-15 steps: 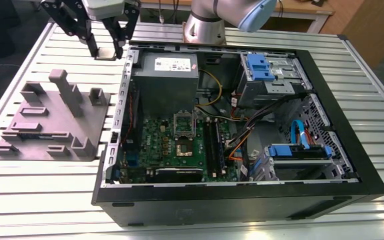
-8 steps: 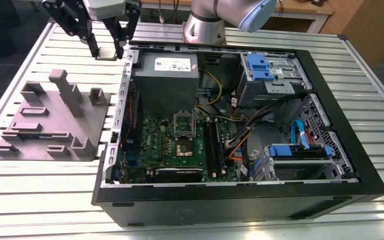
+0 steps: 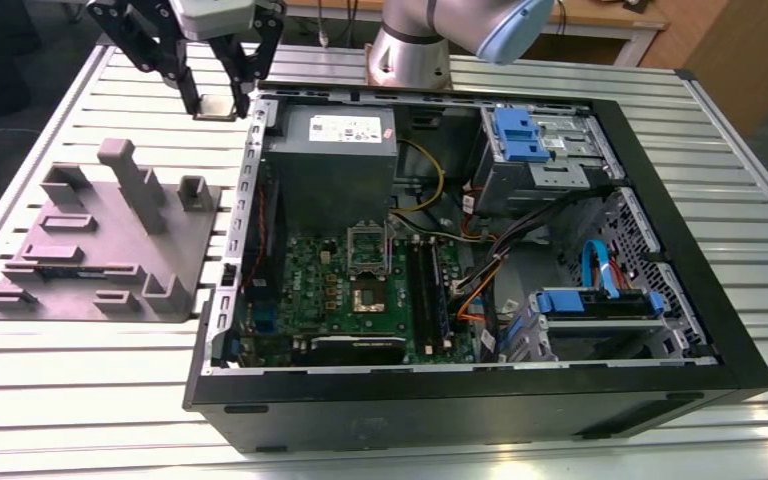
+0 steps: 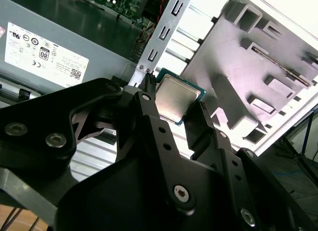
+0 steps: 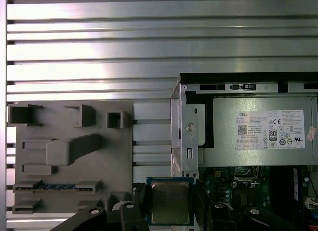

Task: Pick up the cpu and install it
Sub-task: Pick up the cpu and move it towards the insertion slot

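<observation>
**Item: cpu (image 4: 176, 99), in transit.** Small flat square chip with a silvery top and a thin blue-green rim.

**Location:** In the upper left of the exterior view, held in the air just outside the far corner of the computer case (image 3: 704, 330), above the slatted table (image 3: 77, 400).

**Gripper (image 3: 220, 104):** The black fingers (image 4: 149, 99) are clamped on two opposite edges of the chip. Both wrist views show the metal top clear between them.

**Nearby:**
- Grey moulded fixture (image 3: 91, 250), toward the exterior view's left of the case.
- Power supply (image 3: 337, 150), with a white label, inside the case and closest to the chip.

**Destination:** The dark square socket (image 3: 367, 296) on the green board (image 3: 311, 290), well apart from the chip. Its metal frame looks raised and the seat appears vacant.

**Step in hand:** Pick-up appears complete. The carry is under way and the installation is not yet done.

**Requirement, as judged:** The chip has to travel over the case wall, then sit level and square to the socket with the correct corner matched, and go down gently without sliding across the contacts.
</observation>
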Motion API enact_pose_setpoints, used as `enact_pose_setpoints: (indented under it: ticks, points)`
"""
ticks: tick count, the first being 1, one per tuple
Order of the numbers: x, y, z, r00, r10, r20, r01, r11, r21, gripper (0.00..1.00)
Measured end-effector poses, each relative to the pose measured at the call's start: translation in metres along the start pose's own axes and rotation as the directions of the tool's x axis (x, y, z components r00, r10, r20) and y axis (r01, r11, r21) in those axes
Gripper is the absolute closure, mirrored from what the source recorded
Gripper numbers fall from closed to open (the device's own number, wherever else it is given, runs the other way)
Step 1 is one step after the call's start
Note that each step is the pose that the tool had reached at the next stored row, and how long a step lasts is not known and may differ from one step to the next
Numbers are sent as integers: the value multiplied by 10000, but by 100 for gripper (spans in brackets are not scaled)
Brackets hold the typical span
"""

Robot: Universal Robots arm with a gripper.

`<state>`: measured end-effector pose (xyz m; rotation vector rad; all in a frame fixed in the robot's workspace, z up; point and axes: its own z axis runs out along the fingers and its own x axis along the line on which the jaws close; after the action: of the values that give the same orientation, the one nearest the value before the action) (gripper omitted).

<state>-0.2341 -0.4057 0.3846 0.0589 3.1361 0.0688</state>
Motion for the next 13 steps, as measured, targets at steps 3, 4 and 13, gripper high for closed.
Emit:
enact_pose_setpoints:
  ticks: [3,4,13]
  points:
    - [-7,0,0,10000,-1,0,1,10000,1,53]
    - [-10,0,0,10000,-1,0,1,10000,1,53]
    - [-35,1,0,10000,-1,0,1,10000,0,53]
